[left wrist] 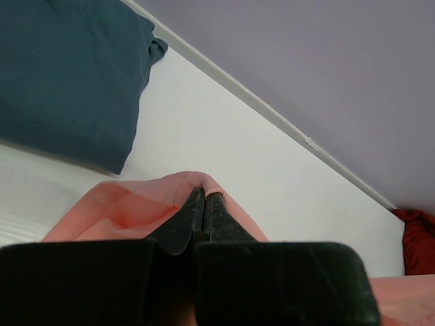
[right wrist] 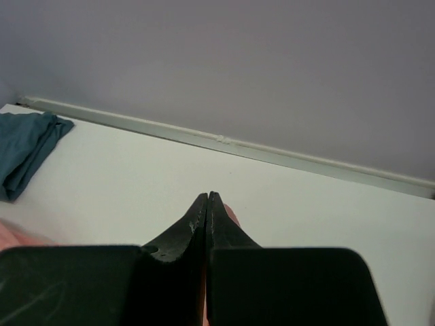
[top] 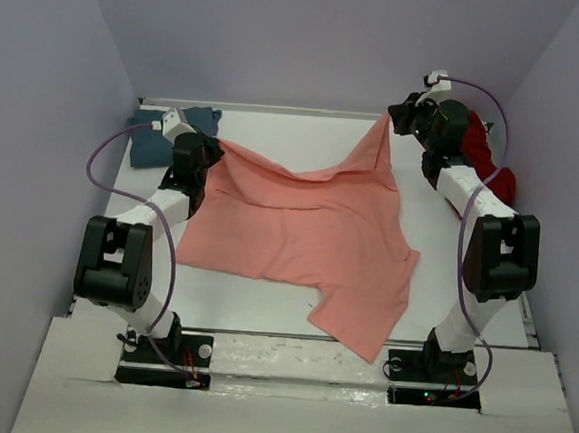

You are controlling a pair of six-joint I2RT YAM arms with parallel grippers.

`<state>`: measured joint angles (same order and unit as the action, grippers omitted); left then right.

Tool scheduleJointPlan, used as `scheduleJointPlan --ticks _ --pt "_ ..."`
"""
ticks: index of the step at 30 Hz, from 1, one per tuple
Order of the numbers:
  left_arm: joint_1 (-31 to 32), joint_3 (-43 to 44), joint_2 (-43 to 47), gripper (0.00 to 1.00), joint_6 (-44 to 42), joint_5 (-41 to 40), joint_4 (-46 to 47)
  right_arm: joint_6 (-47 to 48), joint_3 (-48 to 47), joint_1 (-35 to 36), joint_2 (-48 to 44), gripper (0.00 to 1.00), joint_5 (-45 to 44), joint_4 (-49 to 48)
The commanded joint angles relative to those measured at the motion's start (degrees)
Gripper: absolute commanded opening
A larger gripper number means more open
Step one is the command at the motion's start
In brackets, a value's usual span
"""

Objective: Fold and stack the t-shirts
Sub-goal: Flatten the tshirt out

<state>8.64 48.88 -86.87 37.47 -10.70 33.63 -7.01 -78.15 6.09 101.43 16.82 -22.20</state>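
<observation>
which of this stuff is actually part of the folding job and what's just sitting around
Part of the job:
salmon-pink shirt, pinched by the left gripper and the right gripper
teal shirt, folded, far left
dark red shirt, bunched, far right

Just there:
white table
purple cables on the arms

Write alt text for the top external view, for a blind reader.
The left fingers and right fingers hold up the far edge of a salmon-pink t-shirt draped on the table. A folded teal t-shirt lies far left, a dark red t-shirt far right.
</observation>
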Motion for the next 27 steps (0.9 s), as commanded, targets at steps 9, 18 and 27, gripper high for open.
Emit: scheduleJointPlan --ticks 9,18,27 --pt "-0.29 13.25 -10.16 0.00 -2.14 -1.87 3.20 0.86 -13.25 -2.31 10.19 0.00 -9.70 -5.58" --pt "-2.49 17.82 -12.27 0.00 -3.37 -2.13 2.58 1.47 -18.96 -3.98 12.65 0.00 -14.97 -7.07" --pt "-4.24 26.08 -20.08 0.34 -4.78 1.46 2.23 1.38 -24.06 -3.98 18.36 0.90 -18.66 -2.86"
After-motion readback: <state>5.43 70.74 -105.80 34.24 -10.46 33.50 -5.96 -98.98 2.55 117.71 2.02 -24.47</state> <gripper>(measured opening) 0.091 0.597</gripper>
